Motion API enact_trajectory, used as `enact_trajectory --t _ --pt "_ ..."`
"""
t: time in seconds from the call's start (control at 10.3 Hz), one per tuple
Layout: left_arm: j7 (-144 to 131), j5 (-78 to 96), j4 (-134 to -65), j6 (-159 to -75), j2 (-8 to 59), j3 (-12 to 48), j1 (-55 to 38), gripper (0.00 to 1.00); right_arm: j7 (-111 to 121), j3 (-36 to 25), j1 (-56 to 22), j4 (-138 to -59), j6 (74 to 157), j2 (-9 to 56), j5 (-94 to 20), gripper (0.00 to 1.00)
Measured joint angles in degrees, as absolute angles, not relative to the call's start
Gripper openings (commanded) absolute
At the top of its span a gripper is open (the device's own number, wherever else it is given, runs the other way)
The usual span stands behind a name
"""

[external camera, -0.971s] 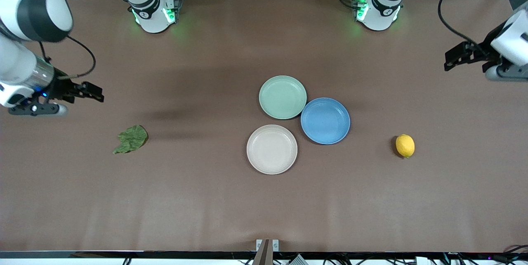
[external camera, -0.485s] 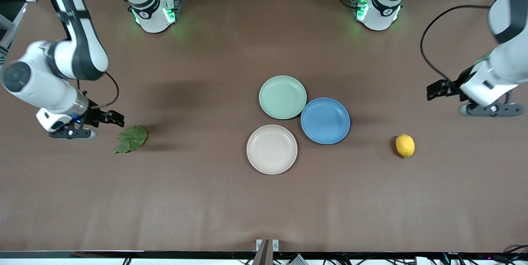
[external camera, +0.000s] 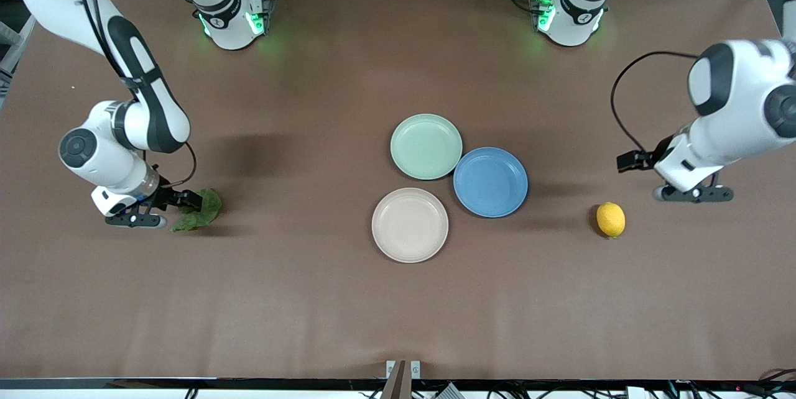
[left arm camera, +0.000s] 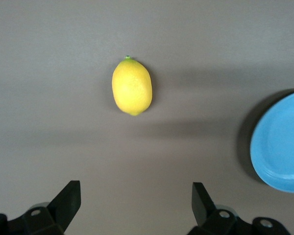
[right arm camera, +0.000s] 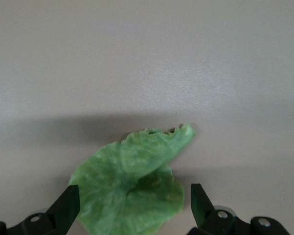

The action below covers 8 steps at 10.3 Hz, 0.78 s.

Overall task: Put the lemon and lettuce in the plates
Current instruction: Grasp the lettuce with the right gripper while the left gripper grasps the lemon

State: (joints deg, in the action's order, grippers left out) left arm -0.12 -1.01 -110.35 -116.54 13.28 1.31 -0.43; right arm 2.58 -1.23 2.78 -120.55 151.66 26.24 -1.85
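Note:
The crinkled green lettuce (external camera: 202, 209) (right arm camera: 137, 166) lies flat toward the right arm's end of the table. My right gripper (external camera: 176, 206) (right arm camera: 134, 196) hangs open low over its edge, and the leaf shows between the fingers. The yellow lemon (external camera: 610, 219) (left arm camera: 132, 86) rests toward the left arm's end. My left gripper (external camera: 693, 194) (left arm camera: 135, 196) is open above the bare table beside the lemon, apart from it. The mint plate (external camera: 426, 146) and the cream plate (external camera: 410, 224) sit mid-table with nothing on them.
A blue plate (external camera: 490, 182) (left arm camera: 281, 147) touches the mint plate, on the side toward the lemon. Brown table surface stretches between the plates and each item. Both robot bases stand along the table edge farthest from the front camera.
Both arms swung in from the table's ends and came down. The right gripper reached the lettuce. The left gripper drew close to the lemon. Lettuce, lemon and plates have not moved.

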Motion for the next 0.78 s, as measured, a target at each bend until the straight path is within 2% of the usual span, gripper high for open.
enact_trajectory --t 0.1,0.49,0.78 --pt "-0.1 -1.4 -110.3 -119.2 16.1 1.3 -0.4 1.0 2.6 -1.2 2.7 -120.5 153.9 27.7 -1.8 0.7" --pt "-0.1 -3.3 -109.9 -128.2 25.4 1.3 0.0 1.0 2.6 -1.2 2.7 -120.3 157.1 30.3 -1.8 0.0" --pt "-0.1 -3.6 -107.9 -129.5 29.6 1.2 0.2 1.0 1.3 -1.1 1.8 -119.5 156.5 30.0 -1.9 0.0"
